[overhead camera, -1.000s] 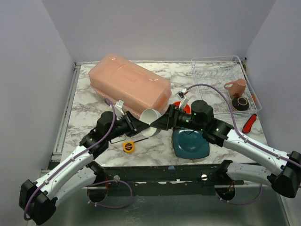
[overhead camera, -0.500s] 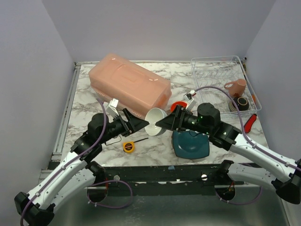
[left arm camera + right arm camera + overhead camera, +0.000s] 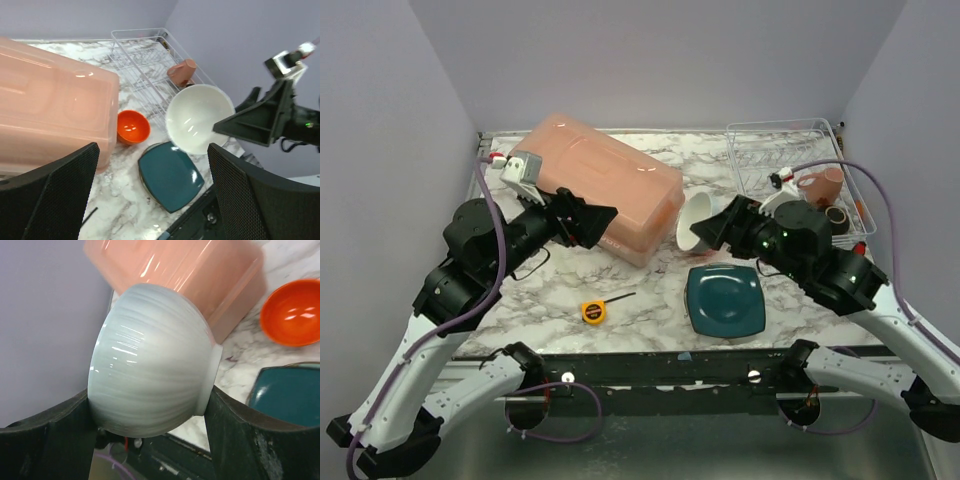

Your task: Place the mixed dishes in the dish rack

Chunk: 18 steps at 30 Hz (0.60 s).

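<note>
My right gripper is shut on the white bowl, held on its side above the table; in the right wrist view both fingers press the white bowl. The left gripper hangs open and empty over the tub's near side. Below it in the left wrist view lie the orange bowl and the teal square plate. The teal plate sits at the front of the table. In the dish rack at the back right are a pinkish mug and a dark bowl.
A big pink tub fills the back left of the marble table. A yellow tape measure lies near the front edge. A red-handled tool peeks out beside the rack, behind the right arm.
The left gripper opened, let go of the white bowl and drew back up to the left. The right gripper carried the bowl rightward, toward the rack.
</note>
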Tool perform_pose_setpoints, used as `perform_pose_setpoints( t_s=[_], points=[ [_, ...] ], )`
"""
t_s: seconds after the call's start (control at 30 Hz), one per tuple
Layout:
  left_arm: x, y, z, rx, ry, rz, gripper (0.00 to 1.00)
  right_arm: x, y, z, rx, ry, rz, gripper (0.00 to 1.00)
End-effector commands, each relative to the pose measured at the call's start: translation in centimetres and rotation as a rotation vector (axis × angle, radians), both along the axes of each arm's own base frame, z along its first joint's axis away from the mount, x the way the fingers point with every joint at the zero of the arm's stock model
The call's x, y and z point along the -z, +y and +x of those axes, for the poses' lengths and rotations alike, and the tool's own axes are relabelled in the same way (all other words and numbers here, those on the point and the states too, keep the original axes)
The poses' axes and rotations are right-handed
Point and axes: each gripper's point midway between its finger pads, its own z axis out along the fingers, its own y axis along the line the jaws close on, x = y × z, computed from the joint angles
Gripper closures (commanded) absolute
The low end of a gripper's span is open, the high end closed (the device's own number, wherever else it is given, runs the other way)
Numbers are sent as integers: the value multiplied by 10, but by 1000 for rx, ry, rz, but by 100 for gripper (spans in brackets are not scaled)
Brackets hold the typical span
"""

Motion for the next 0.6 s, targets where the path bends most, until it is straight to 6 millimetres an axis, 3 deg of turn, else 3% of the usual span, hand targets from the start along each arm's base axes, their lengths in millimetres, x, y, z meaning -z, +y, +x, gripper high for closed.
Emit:
perform_pose_setpoints(
  t_s=[0.0, 0.2, 0.37, 0.43, 0.57],
  points=[
    [7, 5, 24, -47, -77, 164, 11, -29, -67, 22, 285, -97, -168, 100],
    [15, -10, 42, -1, -148, 255, 12, -48, -106, 42, 482, -133, -346, 100],
    [48, 6, 68, -122, -170, 389, 12, -54, -119, 60, 578, -111, -453, 100],
    [61, 5, 71, -119, -193, 403, 12, -46, -124, 73, 594, -81, -501, 100],
    [72, 6, 71, -121, -193, 415, 14, -18, -169, 110, 664, 16, -600, 100]
  ],
)
